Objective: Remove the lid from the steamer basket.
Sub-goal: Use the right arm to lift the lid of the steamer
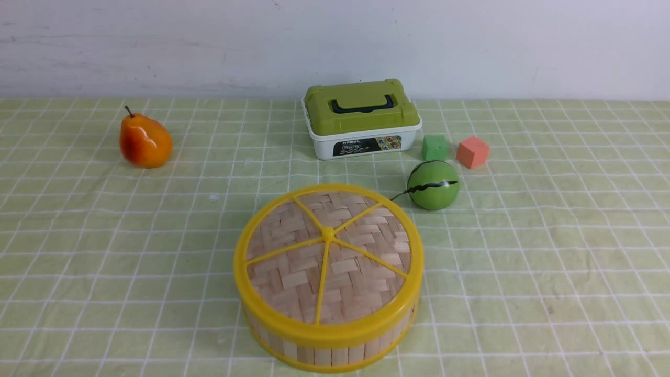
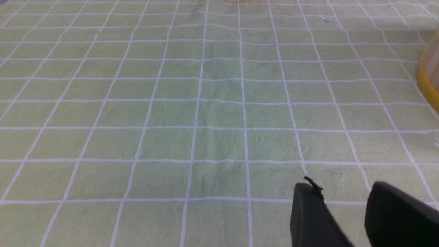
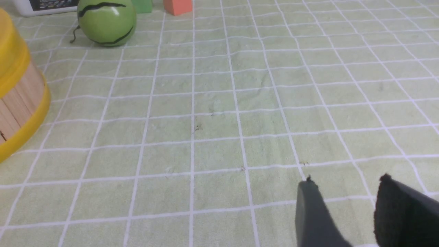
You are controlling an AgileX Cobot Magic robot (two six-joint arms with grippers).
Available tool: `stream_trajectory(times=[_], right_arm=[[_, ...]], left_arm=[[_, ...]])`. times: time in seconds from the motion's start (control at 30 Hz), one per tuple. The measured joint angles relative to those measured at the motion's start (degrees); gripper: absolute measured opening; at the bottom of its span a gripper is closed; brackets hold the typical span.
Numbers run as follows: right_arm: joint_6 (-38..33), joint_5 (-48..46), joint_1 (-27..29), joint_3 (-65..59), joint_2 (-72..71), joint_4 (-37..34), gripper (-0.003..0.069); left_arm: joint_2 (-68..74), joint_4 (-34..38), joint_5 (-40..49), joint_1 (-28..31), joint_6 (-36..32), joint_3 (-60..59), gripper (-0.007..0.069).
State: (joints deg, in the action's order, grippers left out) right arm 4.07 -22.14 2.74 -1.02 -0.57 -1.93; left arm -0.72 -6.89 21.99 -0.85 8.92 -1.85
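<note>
1. Currently, left gripper [image 2: 343, 188]: fingers parted, empty, over bare cloth [image 2: 205, 120], apart from the steamer basket [image 1: 324, 353].
2. Lid [image 1: 328, 246] sits flush on the basket, mid-table.
3. Right gripper [image 3: 346, 181]: fingers parted, empty, well apart from the basket.
4. Suggest descending from above, pinching the centre knob [image 1: 328, 234] and lifting straight up so the basket stays put.

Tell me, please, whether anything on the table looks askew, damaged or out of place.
Nothing stands out. The lid sits level on the steamer basket; the green-lidded box, pear, green ball, green cube and pink cube look intact.
</note>
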Motion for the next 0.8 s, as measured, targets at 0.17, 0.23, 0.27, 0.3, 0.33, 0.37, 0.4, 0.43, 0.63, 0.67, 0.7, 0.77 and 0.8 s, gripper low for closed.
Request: stream_trajectory(times=[0.17,0.23,0.27,0.3,0.33,0.37,0.4,0.43,0.63,0.67,0.7,0.77,0.8], right_arm=[[0.0,0.0,0.0,0.0,0.0,0.42,0.0241],[0.0,0.0,0.0,0.0,0.0,0.42,0.0241],[0.0,0.0,0.0,0.0,0.0,0.42,0.0241],[0.0,0.0,0.0,0.0,0.0,0.47,0.0241],[0.0,0.0,0.0,0.0,0.0,0.43,0.0241],[0.0,0.0,0.0,0.0,0.0,0.43,0.0241],[0.0,0.0,0.0,0.0,0.0,0.48,0.0241],[0.0,0.0,0.0,0.0,0.0,0.48,0.0241],[1.52,0.0,0.05,0.0,0.0,-4.37,0.0241],[2.67,0.0,0.05,0.0,0.0,-6.95,0.0241],[4.64,-0.06,0.05,0.0,0.0,-10.89,0.0241],[7.85,-0.3,0.05,0.0,0.0,-16.86,0.0241],[13.78,-0.71,0.05,-0.17,0.0,-27.39,0.0241]], left_arm=[[0.0,0.0,0.0,0.0,0.0,0.0,0.0239],[0.0,0.0,0.0,0.0,0.0,0.0,0.0239],[0.0,0.0,0.0,0.0,0.0,0.0,0.0239],[0.0,0.0,0.0,0.0,0.0,0.0,0.0239],[0.0,0.0,0.0,0.0,0.0,0.0,0.0239],[0.0,0.0,0.0,0.0,0.0,0.0,0.0239],[0.0,0.0,0.0,0.0,0.0,0.0,0.0239],[0.0,0.0,0.0,0.0,0.0,0.0,0.0239],[0.0,0.0,0.0,0.0,0.0,0.0,0.0239],[0.0,0.0,0.0,0.0,0.0,0.0,0.0239],[0.0,0.0,0.0,0.0,0.0,0.0,0.0239],[0.0,0.0,0.0,0.0,0.0,0.0,0.0239],[0.0,0.0,0.0,0.0,0.0,0.0,0.0239]])
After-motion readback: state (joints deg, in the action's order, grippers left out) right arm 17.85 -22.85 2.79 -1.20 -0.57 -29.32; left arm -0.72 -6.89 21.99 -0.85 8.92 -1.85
